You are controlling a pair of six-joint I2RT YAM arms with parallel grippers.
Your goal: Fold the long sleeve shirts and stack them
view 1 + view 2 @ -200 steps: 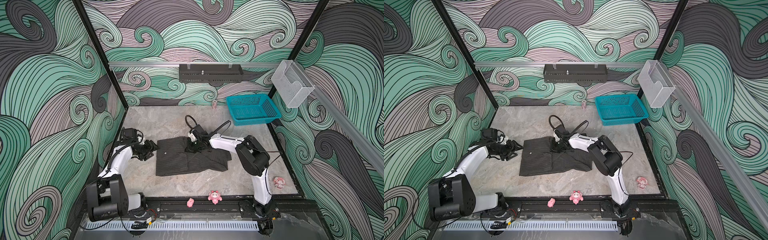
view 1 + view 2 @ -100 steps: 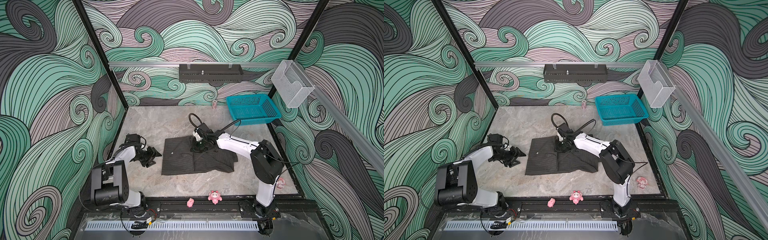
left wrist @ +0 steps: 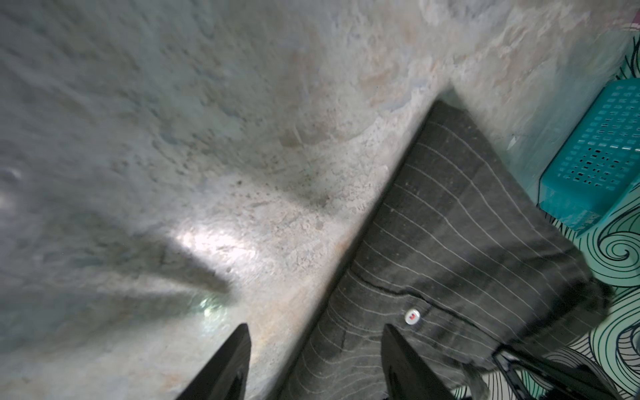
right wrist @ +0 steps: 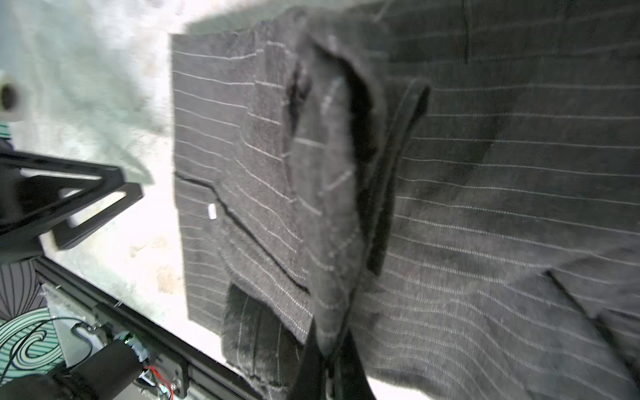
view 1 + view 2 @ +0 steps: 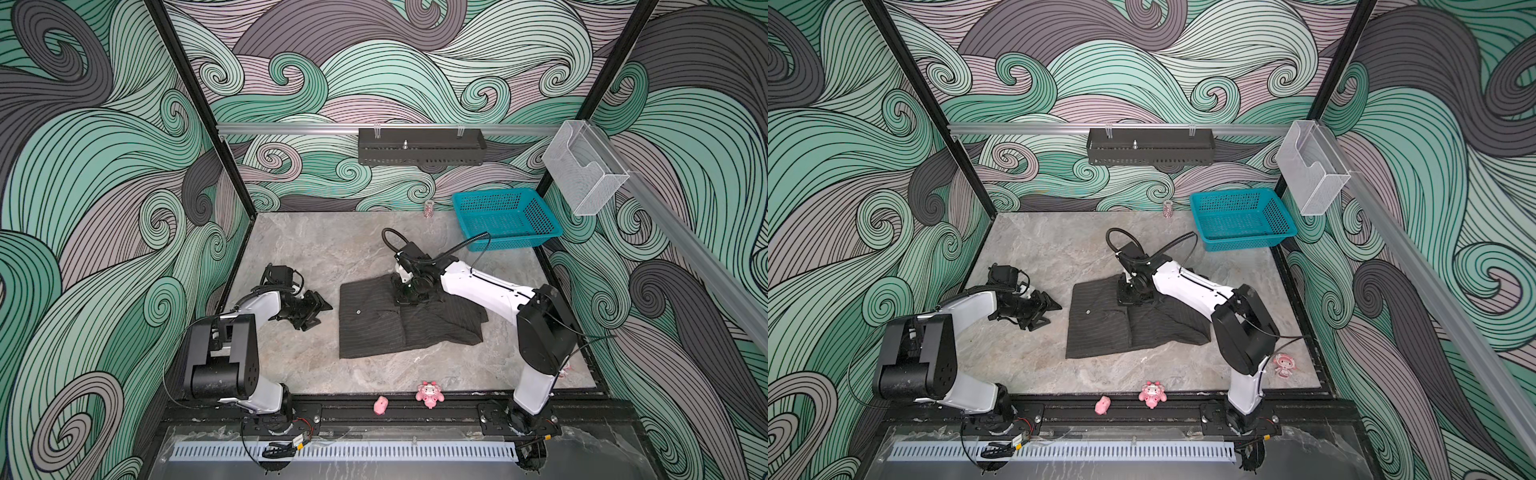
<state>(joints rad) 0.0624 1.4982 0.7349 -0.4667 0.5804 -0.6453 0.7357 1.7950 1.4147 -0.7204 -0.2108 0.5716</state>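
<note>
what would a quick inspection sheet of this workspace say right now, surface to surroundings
surface: grey marble-look tabletop, no spills seen
job's things: dark charcoal pinstriped button-up shirt, partly folded, lying mid-table
clutter: teal plastic mesh basket at the far right corner; pink plush figure and small pink toy at the front edge; second pink figure by the right arm's base
grippers: left gripper open, holding nothing, beside the shirt's left edge; right gripper shut on a shirt fold
cables: black hose loops arch over the right wrist
surroundings: wave-patterned walls; black metal shelf; white wire-mesh holder
</note>
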